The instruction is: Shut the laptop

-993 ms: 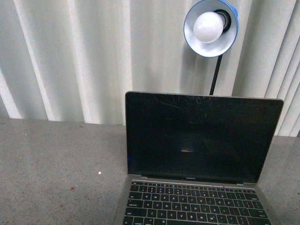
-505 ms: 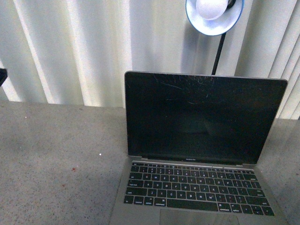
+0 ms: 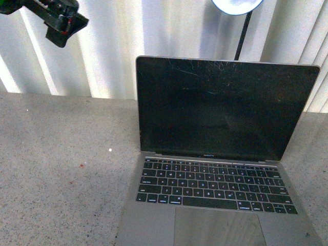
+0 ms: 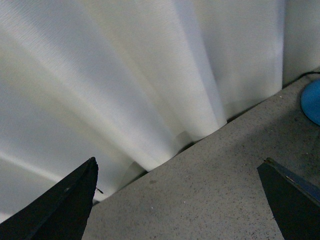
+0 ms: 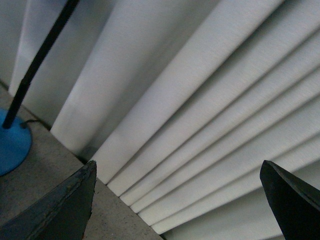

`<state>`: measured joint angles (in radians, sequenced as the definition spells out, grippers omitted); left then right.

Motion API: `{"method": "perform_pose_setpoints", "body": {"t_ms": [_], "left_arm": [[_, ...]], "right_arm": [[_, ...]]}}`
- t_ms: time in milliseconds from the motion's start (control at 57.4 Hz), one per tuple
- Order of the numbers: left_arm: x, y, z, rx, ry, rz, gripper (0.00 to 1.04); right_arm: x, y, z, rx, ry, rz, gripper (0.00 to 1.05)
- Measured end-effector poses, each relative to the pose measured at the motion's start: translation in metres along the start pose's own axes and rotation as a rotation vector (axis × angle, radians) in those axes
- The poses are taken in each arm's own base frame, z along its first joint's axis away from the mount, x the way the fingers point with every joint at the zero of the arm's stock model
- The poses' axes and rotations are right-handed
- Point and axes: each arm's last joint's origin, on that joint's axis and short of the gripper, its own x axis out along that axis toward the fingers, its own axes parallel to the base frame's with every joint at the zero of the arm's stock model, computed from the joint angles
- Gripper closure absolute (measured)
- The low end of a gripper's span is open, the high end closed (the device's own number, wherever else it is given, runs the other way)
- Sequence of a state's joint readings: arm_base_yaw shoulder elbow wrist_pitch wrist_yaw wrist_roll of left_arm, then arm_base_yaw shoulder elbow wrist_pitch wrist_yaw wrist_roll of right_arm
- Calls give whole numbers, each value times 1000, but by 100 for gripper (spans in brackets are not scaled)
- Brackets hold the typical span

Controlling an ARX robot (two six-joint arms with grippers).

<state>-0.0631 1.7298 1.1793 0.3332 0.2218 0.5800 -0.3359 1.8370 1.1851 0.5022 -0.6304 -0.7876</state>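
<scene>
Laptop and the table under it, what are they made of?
The laptop looks like metal: a smooth, matte silver-grey body. Its dark screen seems glassy, with fine scratches and faint reflections. The table looks like grey speckled stone, or laminate copying it; I cannot tell which.

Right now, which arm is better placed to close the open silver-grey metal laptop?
Probably left: the left arm hangs high, left of the silver-grey metal laptop; the other is outside the front view.
</scene>
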Motion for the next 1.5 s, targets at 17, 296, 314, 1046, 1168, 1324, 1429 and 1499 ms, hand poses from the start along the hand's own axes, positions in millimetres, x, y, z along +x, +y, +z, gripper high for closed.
{"method": "perform_pose_setpoints", "body": {"t_ms": [17,296,314,1046,1168,1324,1429,1499], "left_arm": [[3,-1,3,15,4,-15,7],[48,-10,40,273,49,-188,7],[51,-10,42,287,51,-196,7],[92,-39,67,498,76,-435,23],[92,-44,66,498,71,-474,44],[91,-48,67,502,63,-508,71],[92,-51,68,512,45,-523,90],[93,-53,68,515,38,-532,102]], "right_arm": [[3,-1,1,-13,-6,17,7],[34,-9,12,-154,-36,304,7],[36,-9,12,-159,-31,318,7],[82,-3,22,-239,-1,515,44],[81,0,23,-220,4,545,63],[81,5,23,-206,16,577,90],[81,6,22,-208,19,583,102],[80,7,22,-203,23,591,102]]}}
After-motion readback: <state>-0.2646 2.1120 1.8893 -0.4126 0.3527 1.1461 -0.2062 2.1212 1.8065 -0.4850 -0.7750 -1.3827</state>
